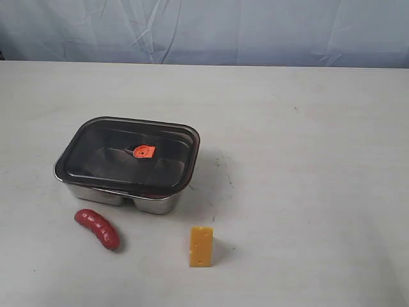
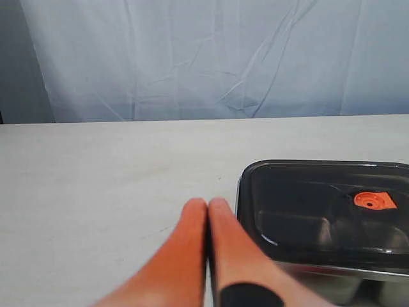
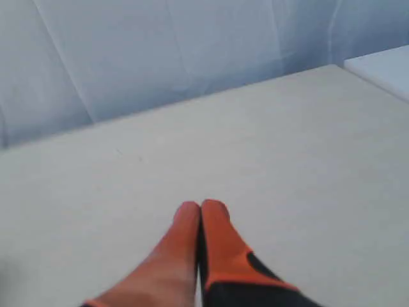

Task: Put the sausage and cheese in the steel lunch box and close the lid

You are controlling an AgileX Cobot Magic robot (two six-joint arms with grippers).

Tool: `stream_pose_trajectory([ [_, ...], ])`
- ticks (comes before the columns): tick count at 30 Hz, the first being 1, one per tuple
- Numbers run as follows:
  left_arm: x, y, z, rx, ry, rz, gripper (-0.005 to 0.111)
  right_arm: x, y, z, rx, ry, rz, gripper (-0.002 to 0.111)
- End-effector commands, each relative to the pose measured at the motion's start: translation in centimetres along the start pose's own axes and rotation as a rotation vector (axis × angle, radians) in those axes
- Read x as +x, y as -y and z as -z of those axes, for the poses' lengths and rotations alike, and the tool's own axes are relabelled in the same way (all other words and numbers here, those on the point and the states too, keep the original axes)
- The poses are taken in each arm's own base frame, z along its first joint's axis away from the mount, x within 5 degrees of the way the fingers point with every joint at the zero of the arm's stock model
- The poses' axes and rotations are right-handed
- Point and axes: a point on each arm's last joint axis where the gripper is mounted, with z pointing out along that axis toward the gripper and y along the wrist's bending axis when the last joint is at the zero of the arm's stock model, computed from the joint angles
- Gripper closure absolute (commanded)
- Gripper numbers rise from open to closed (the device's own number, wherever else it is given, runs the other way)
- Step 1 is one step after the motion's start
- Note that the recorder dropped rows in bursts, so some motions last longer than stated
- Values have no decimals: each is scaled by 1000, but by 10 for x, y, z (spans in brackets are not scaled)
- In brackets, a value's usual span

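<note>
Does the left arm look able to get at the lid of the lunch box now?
Probably yes. The lid sits close beside the left gripper with nothing between them; the shut jaws would have to open first.

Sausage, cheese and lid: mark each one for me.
sausage [image 1: 97,228], exterior view, middle of its curved body.
cheese [image 1: 201,246], exterior view, centre of its front face.
lid [image 1: 124,158], exterior view, its dark top panel.

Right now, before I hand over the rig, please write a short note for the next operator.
Left gripper: shut, empty, near the steel lunch box.
Right gripper: shut, empty, over bare table.
The lid sits on the box.
The sausage and the upright cheese rest apart on the table, outside the box.
Done: nothing yet.
To do: remove the lid, put both foods in, close the lid.
</note>
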Motion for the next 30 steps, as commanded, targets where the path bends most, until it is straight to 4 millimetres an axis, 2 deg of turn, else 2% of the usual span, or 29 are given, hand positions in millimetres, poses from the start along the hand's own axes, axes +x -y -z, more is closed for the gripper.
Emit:
stream_pose_trajectory([
  [1,0,0,0,-2,11,-1,107,-18,-4,2,-79,200,-370,108],
  [3,0,0,0,-2,11,-1,107,-19,-7,3,-170,172,-867,108],
  [5,0,0,0,-2,11,-1,107,-15,-13,3,-214,90,-967,108],
  [10,0,0,0,-2,11,-1,107,-5,-25,4,-286,-79,-1018,108],
  [12,0,0,0,-2,11,-1,107,-8,-25,4,-305,-61,-1039,108],
  [15,0,0,0,-2,11,-1,107,-44,-36,17,-387,32,-880,109],
  [17,0,0,0,-2,11,-1,107,-70,-45,12,-373,7,-762,109],
  [20,0,0,0,-2,11,-1,107,-100,-55,-11,-349,-88,-633,109],
  [23,0,0,0,-2,11,-1,107,-129,-69,-48,-381,-239,-492,109],
  [25,0,0,0,-2,11,-1,107,-140,-79,-83,-436,-378,-426,109],
  [28,0,0,0,-2,11,-1,107,-142,-88,-138,-547,-562,-384,109],
  [30,0,0,0,-2,11,-1,107,-137,-96,-166,-665,-661,-384,109],
])
